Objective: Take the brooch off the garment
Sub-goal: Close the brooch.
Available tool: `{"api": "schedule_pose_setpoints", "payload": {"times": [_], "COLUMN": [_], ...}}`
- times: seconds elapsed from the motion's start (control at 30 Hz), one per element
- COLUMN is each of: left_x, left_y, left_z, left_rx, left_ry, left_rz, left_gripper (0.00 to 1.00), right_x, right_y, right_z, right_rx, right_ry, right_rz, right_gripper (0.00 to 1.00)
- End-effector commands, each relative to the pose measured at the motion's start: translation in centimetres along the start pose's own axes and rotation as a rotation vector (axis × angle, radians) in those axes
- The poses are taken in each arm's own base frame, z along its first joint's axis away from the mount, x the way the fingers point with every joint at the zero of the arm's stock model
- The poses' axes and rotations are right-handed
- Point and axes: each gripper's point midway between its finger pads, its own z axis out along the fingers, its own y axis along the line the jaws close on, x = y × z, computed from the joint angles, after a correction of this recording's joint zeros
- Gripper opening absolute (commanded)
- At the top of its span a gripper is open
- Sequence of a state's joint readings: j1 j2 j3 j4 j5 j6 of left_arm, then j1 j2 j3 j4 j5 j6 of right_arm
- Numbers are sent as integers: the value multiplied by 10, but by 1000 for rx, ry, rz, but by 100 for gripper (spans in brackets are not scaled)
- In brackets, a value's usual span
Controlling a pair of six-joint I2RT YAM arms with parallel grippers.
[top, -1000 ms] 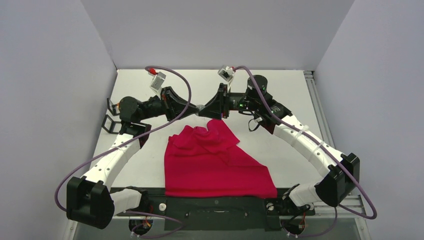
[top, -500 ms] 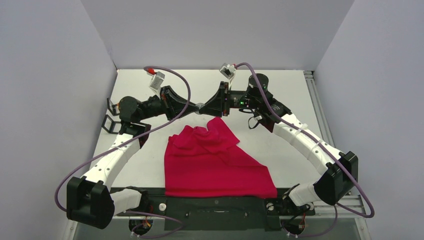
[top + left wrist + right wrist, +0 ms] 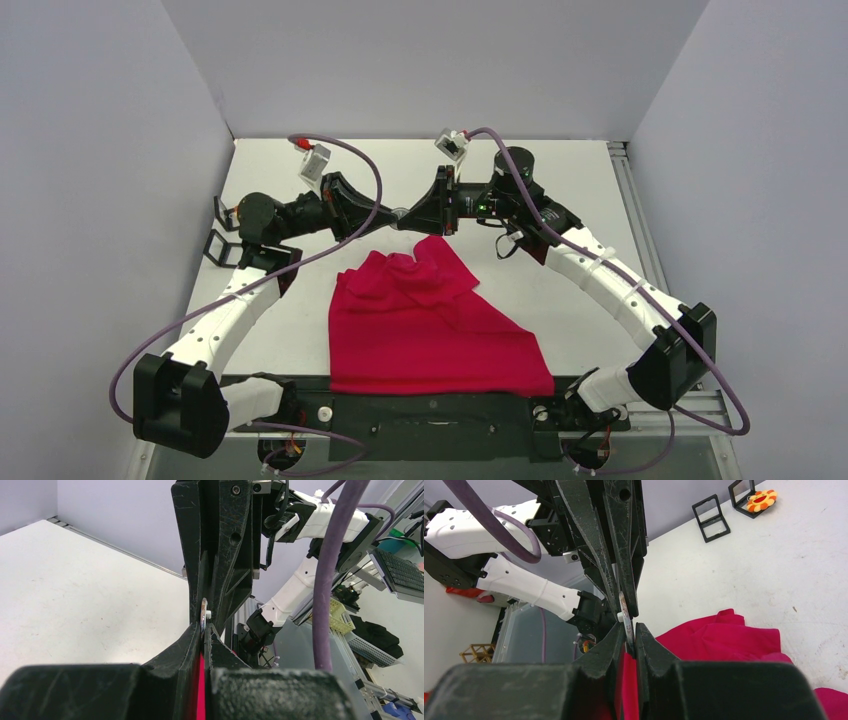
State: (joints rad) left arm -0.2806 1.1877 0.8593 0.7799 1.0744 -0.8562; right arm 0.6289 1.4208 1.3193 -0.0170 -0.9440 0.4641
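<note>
Left gripper (image 3: pixel 202 628) pinches the silver brooch's edge above the limp, bright red cotton T-shirt (image 3: pixel 430 330). Right gripper (image 3: pixel 627 630) nips the tiny stiff round silver brooch (image 3: pixel 623 607). I'd grab its rim, since the fabric probably just gives.

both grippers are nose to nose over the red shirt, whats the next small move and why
Probably close the right gripper firmly on the brooch. It flanks the small disc, but a firm grip isn't evident, while the left gripper is shut at the disc's other edge, above the red shirt. Pulling away before that would likely slip.
</note>
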Motion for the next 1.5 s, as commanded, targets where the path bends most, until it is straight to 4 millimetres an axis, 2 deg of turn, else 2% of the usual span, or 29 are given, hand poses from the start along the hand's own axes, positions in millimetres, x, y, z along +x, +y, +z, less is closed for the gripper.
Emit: {"api": "schedule_pose_setpoints", "payload": {"times": [0.0,0.17,0.53,0.7,0.77,0.97,1.1,1.13,1.3,1.37,1.4,1.43,1.47], "left_x": [-12,-11,-11,-15,-19,-29,-33,-33,-27,-27,-20,-15,-15], "left_y": [-39,-44,-50,-33,-24,-8,8,12,38,51,65,71,81], "left_z": [3,4,4,4,1,-5,-8,-9,-16,-24,-34,-41,-53], "left_rx": [109,123,102,10,-33,-100,-152,-169,-275,-339,-401,-446,-490], "left_ry": [19,30,39,-4,-51,-135,-166,-170,-139,-111,-79,-45,-21], "left_rz": [120,156,214,139,53,-16,-67,-81,-105,-98,-112,-148,-98], "left_gripper": [0,0,0,0,0,0,0,0,0,0,0,0,0], "right_x": [-17,-15,-32,-37,-38,-43,-49,-49,-48,-47,-46,-45,-41], "right_y": [-20,-27,-50,-53,-57,-67,-61,-54,-27,-22,-22,-24,-28], "right_z": [2,0,-6,-11,-14,-24,-25,-23,-19,-20,-22,-23,-25], "right_rx": [74,97,134,141,157,201,174,144,54,43,54,68,93], "right_ry": [-51,-55,-162,-188,-199,-233,-252,-243,-210,-202,-192,-185,-161], "right_rz": [-17,14,204,228,231,230,186,170,85,74,65,59,49], "right_gripper": [6,0,0,0,0,0,0,4,48,57,59,61,62]}}
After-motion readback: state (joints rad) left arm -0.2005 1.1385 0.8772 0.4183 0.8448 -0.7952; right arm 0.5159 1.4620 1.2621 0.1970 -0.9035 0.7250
